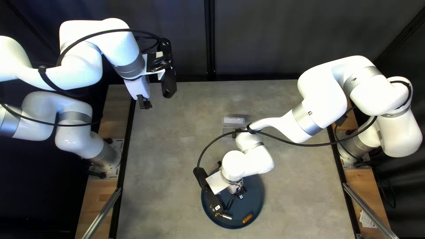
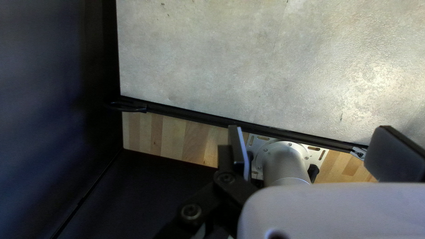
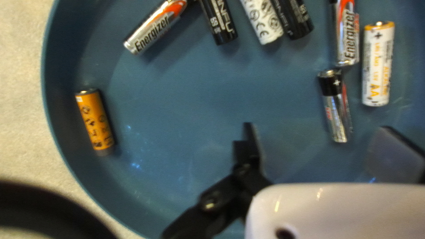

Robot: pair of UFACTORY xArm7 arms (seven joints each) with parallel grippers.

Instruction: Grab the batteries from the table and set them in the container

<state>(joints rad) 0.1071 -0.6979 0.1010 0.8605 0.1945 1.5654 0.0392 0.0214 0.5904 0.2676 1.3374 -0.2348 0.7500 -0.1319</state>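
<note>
The round blue dish (image 1: 256, 190) sits on the near part of the bench (image 1: 168, 155), which is gray and blotchy like stone. The dish is smooth, with a raised, curved wall. Most of the batteries I can make out are lying in it, shaped like little tubes. One is shiny orange (image 3: 95, 121), close to the wall. A white one with orange marks (image 3: 378, 66) lies beside a silver and red one (image 3: 346, 35), and a black and silver one (image 3: 335, 108) lies near both. A silver one with an orange end (image 3: 155, 26), two black ones and a plain white one (image 3: 264, 20) are there too.

The right claw (image 1: 239, 193) is over the dish, wide open, holding nothing. The left claw (image 1: 144, 105) hangs at the far left, also wide open and holding nothing. Farther back than the dish is a small pale box (image 1: 233, 120), partly hidden by the white arm.
</note>
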